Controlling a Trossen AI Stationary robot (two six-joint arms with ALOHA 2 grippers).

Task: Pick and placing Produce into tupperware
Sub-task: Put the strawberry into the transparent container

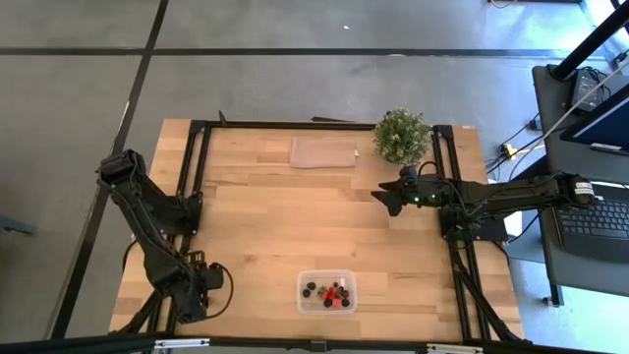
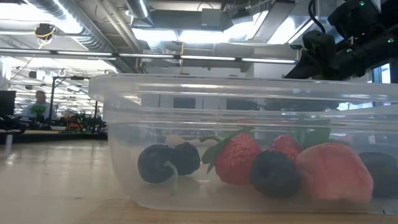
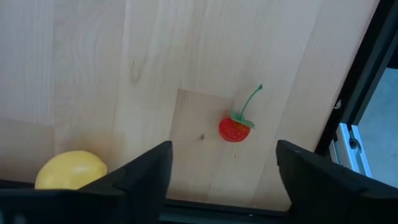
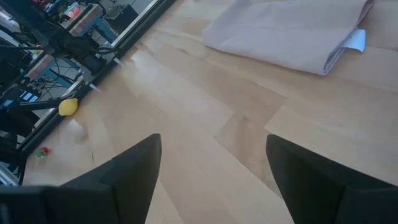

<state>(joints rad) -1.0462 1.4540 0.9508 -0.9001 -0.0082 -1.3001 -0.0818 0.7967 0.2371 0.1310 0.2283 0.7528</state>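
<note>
holding glossy berries [image 2: 168,163] — clear round-cornered tupperware [image 2: 112,124].

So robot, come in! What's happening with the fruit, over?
Left gripper open above lemon and strawberry. Right gripper open, empty. Tupperware holds berries. Nothing blocking.

Two dark, jointed arms; the right arm [image 1: 511,197] shows small green lights.

Even overhead light, soft shadows on the pale wooden table [image 1: 265,226]. In the low view, bright ceiling strip lights [image 2: 205,36] glare behind the clear plastic tub [image 2: 249,93]; its near wall and the background are blurred.
</note>
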